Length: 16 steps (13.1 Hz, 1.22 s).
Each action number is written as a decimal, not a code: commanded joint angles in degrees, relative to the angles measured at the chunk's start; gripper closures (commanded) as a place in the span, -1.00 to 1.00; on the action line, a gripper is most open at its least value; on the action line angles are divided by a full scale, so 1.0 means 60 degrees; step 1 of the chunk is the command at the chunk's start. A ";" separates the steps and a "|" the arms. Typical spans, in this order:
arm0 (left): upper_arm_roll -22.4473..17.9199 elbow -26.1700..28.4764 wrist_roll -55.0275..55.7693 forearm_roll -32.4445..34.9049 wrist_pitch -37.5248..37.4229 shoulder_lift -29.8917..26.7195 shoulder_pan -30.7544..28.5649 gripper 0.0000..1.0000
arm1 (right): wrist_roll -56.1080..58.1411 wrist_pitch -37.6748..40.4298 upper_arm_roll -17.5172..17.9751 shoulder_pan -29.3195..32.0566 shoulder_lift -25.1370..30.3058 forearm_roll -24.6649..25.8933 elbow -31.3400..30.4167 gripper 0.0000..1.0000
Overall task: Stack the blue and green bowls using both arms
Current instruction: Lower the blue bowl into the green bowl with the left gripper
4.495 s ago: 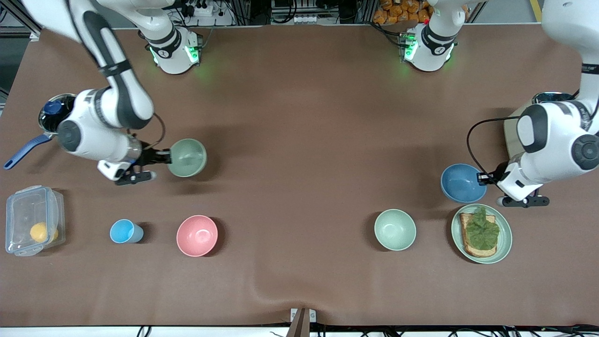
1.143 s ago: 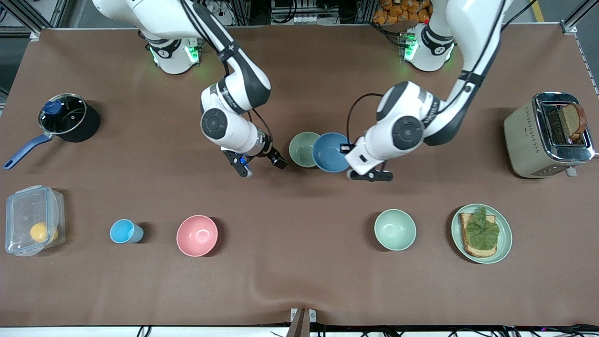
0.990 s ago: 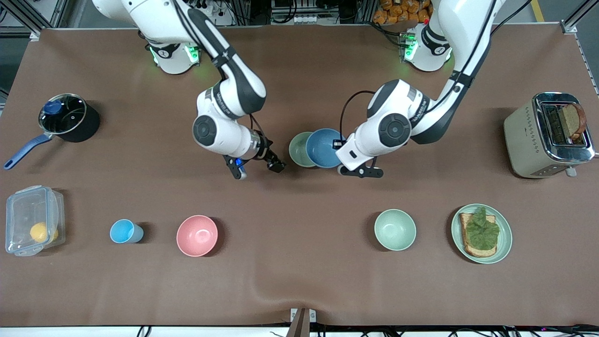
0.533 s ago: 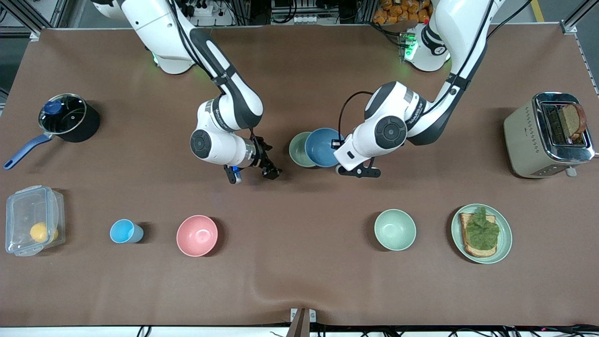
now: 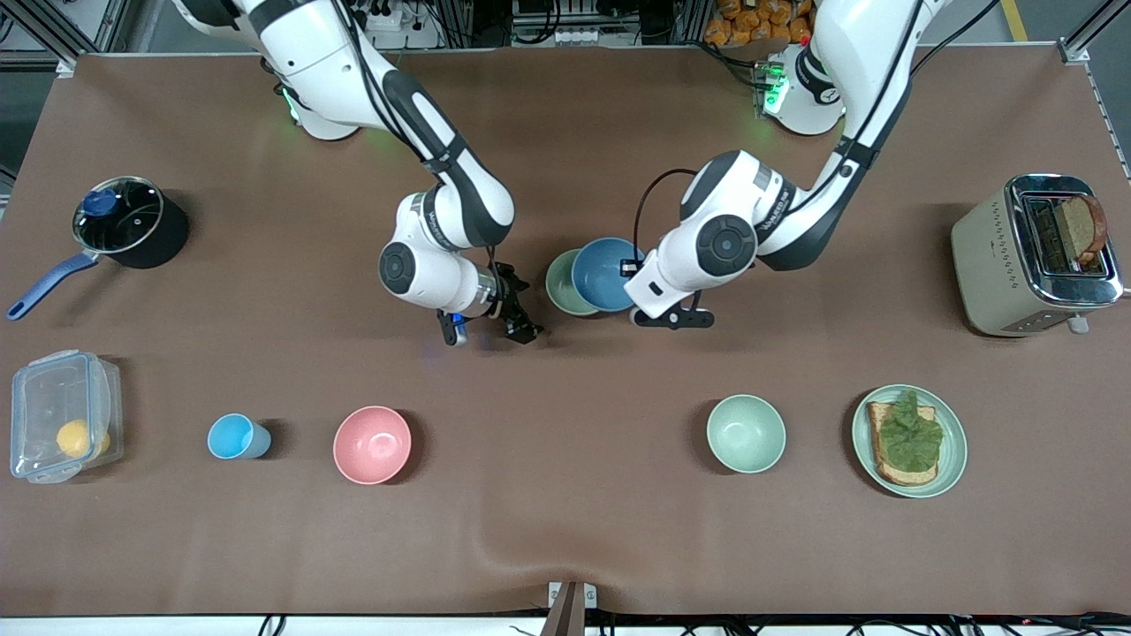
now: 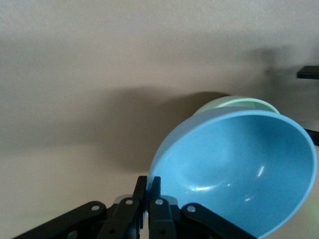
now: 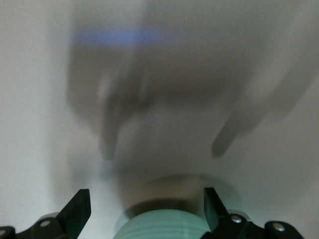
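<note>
The blue bowl (image 5: 608,274) hangs tilted from my left gripper (image 5: 633,265), which is shut on its rim. It is over most of the green bowl (image 5: 557,284), which rests on the table at mid-table. I cannot tell if the two touch. In the left wrist view the fingers (image 6: 155,199) pinch the blue bowl (image 6: 239,169), and the green bowl's rim (image 6: 234,102) peeks past it. My right gripper (image 5: 489,334) is open and empty, just off the green bowl toward the right arm's end. In the right wrist view (image 7: 145,209) a blurred pale green round shape (image 7: 164,224) sits between its fingers.
A pink bowl (image 5: 372,444), a light-blue cup (image 5: 234,436), a mint bowl (image 5: 746,433) and a plate with toast (image 5: 950,450) lie in a row nearer the front camera. A toaster (image 5: 990,256), a pot (image 5: 163,234) and a clear box (image 5: 62,380) stand at the table's ends.
The left gripper has carried the blue bowl to mid-table and farther over the green bowl. The right gripper set the green bowl there, let go and drew off it.
</note>
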<state>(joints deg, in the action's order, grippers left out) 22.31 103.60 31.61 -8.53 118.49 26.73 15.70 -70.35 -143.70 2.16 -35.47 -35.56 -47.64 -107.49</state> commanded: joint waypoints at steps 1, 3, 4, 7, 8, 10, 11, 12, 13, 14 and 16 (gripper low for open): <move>-0.0056 0.0180 0.0268 -0.0233 -0.0090 -0.0236 0.0167 1.00 | -0.0039 -0.0118 0.0036 -0.0108 -0.0035 -0.0787 0.0072 -1.00; -0.0056 0.0282 0.0530 -0.0233 -0.0120 -0.0236 0.0211 1.00 | -0.0024 -0.0409 0.0036 -0.0197 -0.0064 -0.1098 0.0087 -1.00; -0.0056 0.0312 0.0648 -0.0233 -0.0105 -0.0221 0.0385 1.00 | -0.0024 -0.0483 0.0036 -0.0241 -0.0093 -0.1098 0.0087 -1.00; -0.0070 0.0312 0.0736 -0.0233 -0.0076 -0.0119 0.0490 1.00 | 0.0049 -0.0484 0.0036 -0.0256 -0.0137 -0.1098 0.0073 -1.00; -0.0056 0.0297 0.0737 -0.0233 -0.0076 -0.0104 0.0490 1.00 | 0.0049 -0.0484 0.0036 -0.0256 -0.0137 -0.1098 0.0072 -1.00; -0.0056 0.0297 0.0751 -0.0233 -0.0032 -0.0046 0.0504 1.00 | 0.0049 -0.0484 0.0036 -0.0256 -0.0137 -0.1098 0.0087 -1.00; -0.0056 0.0297 0.0766 -0.0233 0.0026 -0.0016 0.0519 1.00 | 0.0064 -0.0484 0.0036 -0.0256 -0.0122 -0.1098 0.0087 -1.00; -0.0056 0.0268 0.0853 -0.0233 0.0056 0.0042 0.0548 1.00 | 0.0064 -0.0484 0.0036 -0.0256 -0.0137 -0.1098 0.0087 -1.00; -0.0056 0.0225 0.0985 -0.0233 0.0114 0.0101 0.0621 1.00 | 0.0064 -0.0484 0.0036 -0.0256 -0.0137 -0.1098 0.0087 -1.00; -0.0056 0.0224 0.1073 -0.0219 0.0231 0.0116 0.0636 1.00 | 0.0064 -0.0484 0.0036 -0.0256 -0.0122 -0.1098 0.0087 -1.00; -0.0070 0.0195 0.1103 -0.0219 0.0421 0.0247 0.0709 1.00 | 0.0079 -0.0484 0.0036 -0.0241 -0.0137 -0.1098 0.0087 -1.00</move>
<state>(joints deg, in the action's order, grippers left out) 22.28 105.16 37.23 -8.53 119.66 27.54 18.94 -70.35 -145.83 2.18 -36.81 -36.07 -52.71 -107.39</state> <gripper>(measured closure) 0.952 0.000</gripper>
